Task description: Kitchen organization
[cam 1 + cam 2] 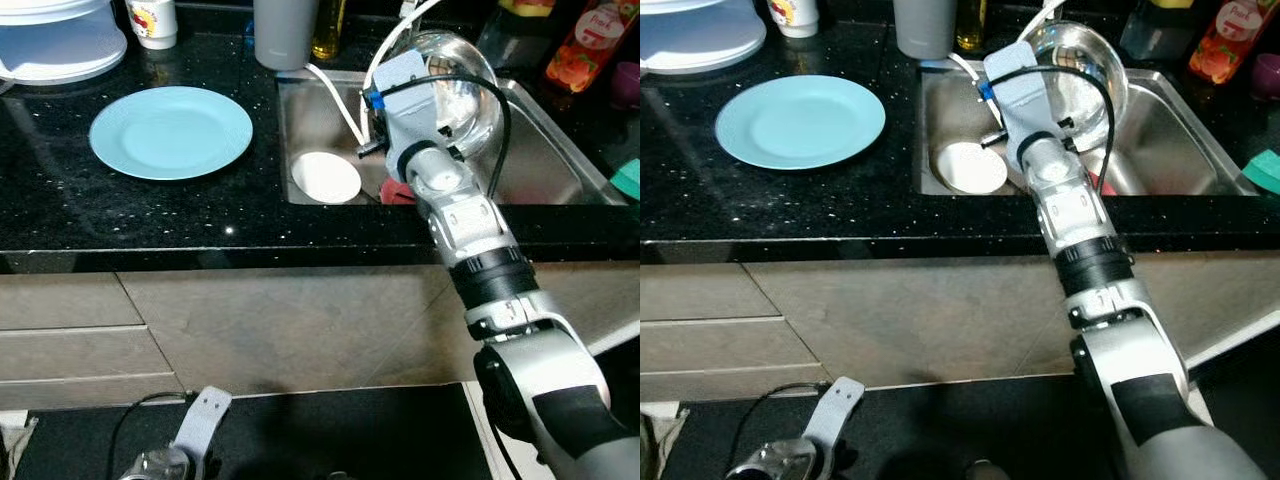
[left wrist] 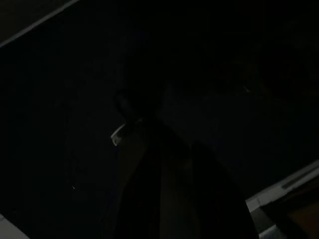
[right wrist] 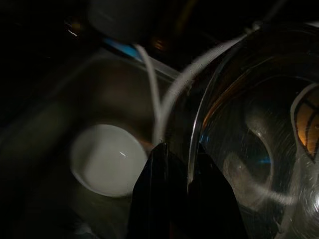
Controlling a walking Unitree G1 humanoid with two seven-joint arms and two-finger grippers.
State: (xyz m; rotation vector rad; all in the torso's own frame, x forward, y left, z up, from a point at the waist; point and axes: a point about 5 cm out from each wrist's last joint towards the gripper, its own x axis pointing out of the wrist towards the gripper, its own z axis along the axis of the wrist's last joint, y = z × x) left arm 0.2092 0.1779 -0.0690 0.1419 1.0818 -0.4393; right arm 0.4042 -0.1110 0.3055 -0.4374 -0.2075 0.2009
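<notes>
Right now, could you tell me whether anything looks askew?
The steel bowl stands tilted on edge over the sink, its rim pinched by the right gripper. The blue plate lies flat.

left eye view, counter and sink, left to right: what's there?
blue plate → white bowl in the sink → steel bowl held tilted by the right gripper → green item at the far right edge.
</notes>
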